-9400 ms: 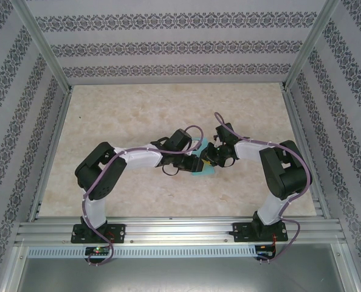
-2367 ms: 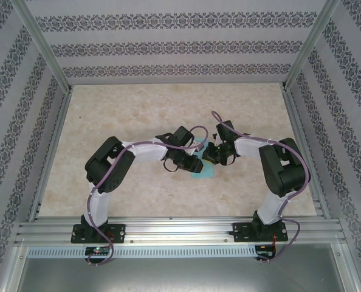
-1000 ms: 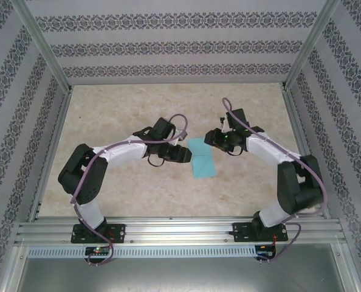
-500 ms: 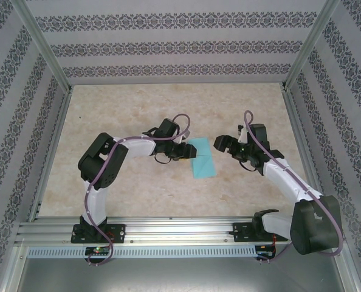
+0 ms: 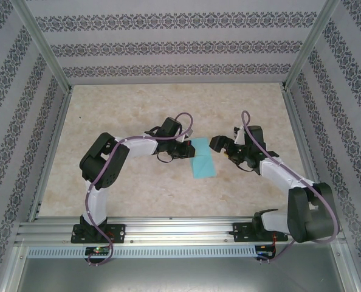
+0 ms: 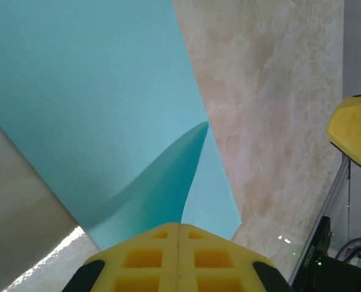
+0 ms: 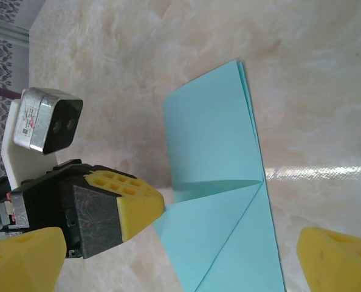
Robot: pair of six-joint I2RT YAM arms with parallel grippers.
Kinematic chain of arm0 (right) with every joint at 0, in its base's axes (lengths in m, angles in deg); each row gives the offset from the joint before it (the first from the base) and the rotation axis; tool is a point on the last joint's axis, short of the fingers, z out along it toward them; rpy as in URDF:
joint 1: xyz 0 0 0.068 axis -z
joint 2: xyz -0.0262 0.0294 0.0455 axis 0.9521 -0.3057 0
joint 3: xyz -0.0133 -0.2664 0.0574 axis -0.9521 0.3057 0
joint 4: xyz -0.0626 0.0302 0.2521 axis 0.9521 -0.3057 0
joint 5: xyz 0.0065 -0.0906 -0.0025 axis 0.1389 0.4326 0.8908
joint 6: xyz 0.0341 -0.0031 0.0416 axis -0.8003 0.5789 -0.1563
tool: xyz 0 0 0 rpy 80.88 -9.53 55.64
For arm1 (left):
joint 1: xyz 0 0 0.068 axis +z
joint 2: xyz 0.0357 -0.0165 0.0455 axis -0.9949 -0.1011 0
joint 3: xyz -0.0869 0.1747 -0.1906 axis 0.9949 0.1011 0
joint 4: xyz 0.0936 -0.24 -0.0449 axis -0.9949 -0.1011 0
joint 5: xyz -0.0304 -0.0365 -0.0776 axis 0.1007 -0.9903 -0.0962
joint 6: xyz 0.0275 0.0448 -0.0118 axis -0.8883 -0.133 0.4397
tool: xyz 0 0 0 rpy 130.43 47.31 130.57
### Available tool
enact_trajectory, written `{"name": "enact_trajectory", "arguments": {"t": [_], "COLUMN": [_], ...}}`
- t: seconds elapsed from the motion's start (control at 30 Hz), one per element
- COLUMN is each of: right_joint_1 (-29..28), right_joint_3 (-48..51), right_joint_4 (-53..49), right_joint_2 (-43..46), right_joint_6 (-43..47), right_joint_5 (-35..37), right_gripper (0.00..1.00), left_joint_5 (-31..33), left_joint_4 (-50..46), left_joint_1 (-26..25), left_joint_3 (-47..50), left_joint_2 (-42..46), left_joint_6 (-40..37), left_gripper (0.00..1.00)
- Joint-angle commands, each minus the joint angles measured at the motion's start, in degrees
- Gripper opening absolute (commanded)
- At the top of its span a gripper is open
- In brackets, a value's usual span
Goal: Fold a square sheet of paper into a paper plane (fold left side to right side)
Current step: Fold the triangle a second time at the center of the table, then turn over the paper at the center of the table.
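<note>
While one left gripper (image 5: 189, 153) pinches shut on one folded turquoise sheet (image 5: 203, 164), one right gripper (image 5: 220, 148) gapes wide, empty

Bright, even light; soft shadows

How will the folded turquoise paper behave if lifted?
The thin light turquoise folded paper sheet probably flops: one flap bows upward. Its layered edges, slightly apart, may splay. Likely slides easily on the smooth beige marbled tabletop.
</note>
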Motion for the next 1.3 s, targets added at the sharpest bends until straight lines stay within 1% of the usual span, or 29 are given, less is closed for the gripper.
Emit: {"name": "enact_trajectory", "arguments": {"t": [0.0,0.23,0.37,0.5,0.67,0.73,0.83,0.87,1.03,1.07,1.1,1.2,1.27], "right_joint_1": [0.1,-1.7,-3.4,-4.3,-5.3,-5.8,-5.9,-6.0,-5.9,-5.9,-5.9,-5.5,-4.8], "right_joint_3": [0.6,-0.7,-2.9,-4.7,-6.0,-6.7,-7.2,-7.3,-7.8,-8.1,-8.3,-9.1,-9.7], "right_joint_4": [3.5,4.1,5.3,5.8,7.9,7.9,8.1,8.1,7.8,7.5,7.2,6.5,6.4], "right_joint_2": [-2.1,-7.7,-11.8,-15.7,-19.1,-20.0,-20.3,-20.3,-20.1,-19.9,-19.5,-17.4,-15.4], "right_joint_6": [-0.7,0.2,-0.2,-1.1,-2.7,-2.7,-2.6,-2.6,-2.1,-2.0,-1.8,-1.3,-1.4], "right_joint_5": [-3.1,-4.9,-6.7,-6.5,-7.6,-7.9,-7.8,-7.9,-8.4,-8.4,-8.4,-8.4,-9.1], "right_gripper": [0.98,0.88,0.8,0.71,0.64,0.57,0.51,0.47,0.13,0.1,0.07,0.03,0.03], "left_joint_5": [1.7,3.1,3.0,3.6,3.9,3.9,3.9,4.0,3.8,3.9,4.1,4.6,5.3], "left_joint_4": [-1.2,-1.8,-2.0,-2.0,-1.8,-1.7,-1.9,-2.0,-2.0,-2.2,-2.3,-2.4,-2.1], "left_joint_1": [-0.4,-0.2,-0.1,0.0,0.1,0.1,0.2,0.2,1.0,1.4,1.9,4.1,5.5], "left_joint_3": [0.9,2.4,2.6,2.9,3.3,3.4,3.3,3.3,3.7,3.9,4.3,6.5,8.5], "left_joint_2": [3.5,5.3,5.3,5.3,5.0,5.0,4.6,4.6,5.8,6.5,7.6,12.3,16.0], "left_joint_6": [-1.4,-1.7,-1.9,-1.9,-1.8,-1.7,-1.8,-1.8,-2.5,-2.7,-2.8,-2.7,-1.8], "left_gripper": [0.02,0.0,0.0,0.0,0.01,0.01,0.03,0.04,0.15,0.18,0.23,0.45,0.59]}}
